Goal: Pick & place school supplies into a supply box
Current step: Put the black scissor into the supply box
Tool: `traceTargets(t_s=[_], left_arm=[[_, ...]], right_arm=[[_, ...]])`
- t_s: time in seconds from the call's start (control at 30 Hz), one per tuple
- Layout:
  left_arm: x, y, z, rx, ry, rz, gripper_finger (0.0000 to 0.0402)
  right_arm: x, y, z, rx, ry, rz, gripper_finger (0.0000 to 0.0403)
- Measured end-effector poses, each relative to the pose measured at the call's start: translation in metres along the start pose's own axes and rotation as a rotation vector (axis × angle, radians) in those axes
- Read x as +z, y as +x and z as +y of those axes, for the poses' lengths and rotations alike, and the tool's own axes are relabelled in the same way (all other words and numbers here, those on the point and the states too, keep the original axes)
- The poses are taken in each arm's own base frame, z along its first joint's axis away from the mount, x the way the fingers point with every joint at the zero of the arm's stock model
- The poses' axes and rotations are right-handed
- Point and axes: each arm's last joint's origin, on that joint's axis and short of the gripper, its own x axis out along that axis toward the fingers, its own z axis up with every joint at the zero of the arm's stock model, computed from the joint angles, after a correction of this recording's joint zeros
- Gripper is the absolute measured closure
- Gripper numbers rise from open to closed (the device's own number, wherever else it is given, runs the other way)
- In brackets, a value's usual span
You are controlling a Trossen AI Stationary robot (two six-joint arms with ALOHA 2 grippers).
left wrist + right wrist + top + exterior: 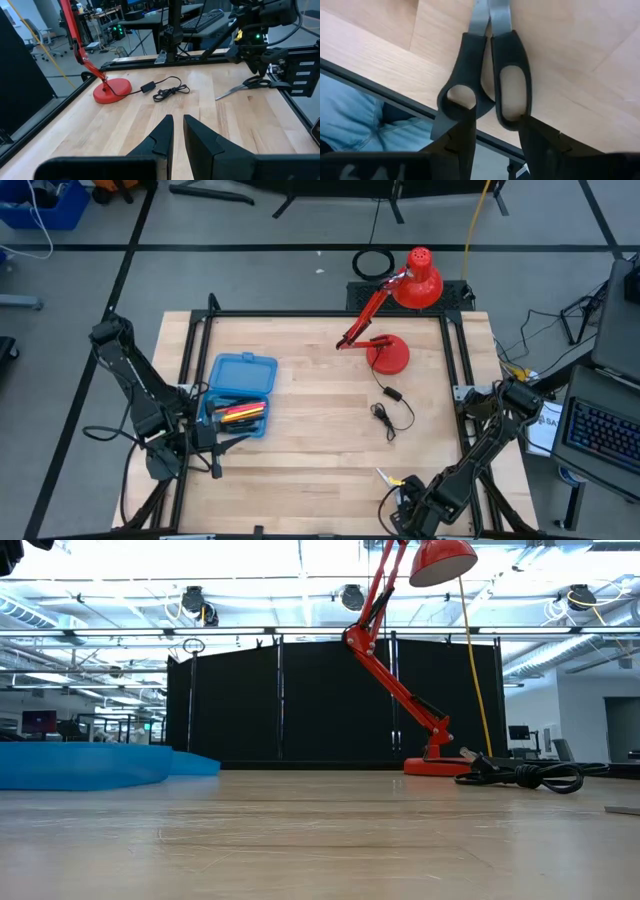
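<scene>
The blue supply box lies open at the table's left, with several orange, pink, yellow and black pens in it. It also shows in the low view. Dark-handled scissors lie flat on the table near its front right edge. My right gripper is open just over them, one finger at each side of the handle loops' ends. My left gripper is shut and empty, high over the box's near side, pointing toward the table's right. My right gripper comes at the scissors' handle end along their length, its fingertips overlapping the two loops' ends. The scissors lie flat on the table. I cannot tell whether the fingers touch them.
A red desk lamp stands at the far middle, its head beyond the far edge. Its black cable lies coiled in the table's middle right. A black frame rail runs along the table's edge beside the scissors.
</scene>
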Motion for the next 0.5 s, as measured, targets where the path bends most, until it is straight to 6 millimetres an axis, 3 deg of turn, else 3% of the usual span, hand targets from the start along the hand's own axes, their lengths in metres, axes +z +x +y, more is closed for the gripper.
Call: traceTargets(t_s=[0.5], left_arm=[[0.0000, 0.0000, 0.0000, 0.000, -0.002, 0.000, 0.0353]], right_arm=[[0.0048, 0.0093, 0.0000, 0.086, -0.006, -0.008, 0.0271]])
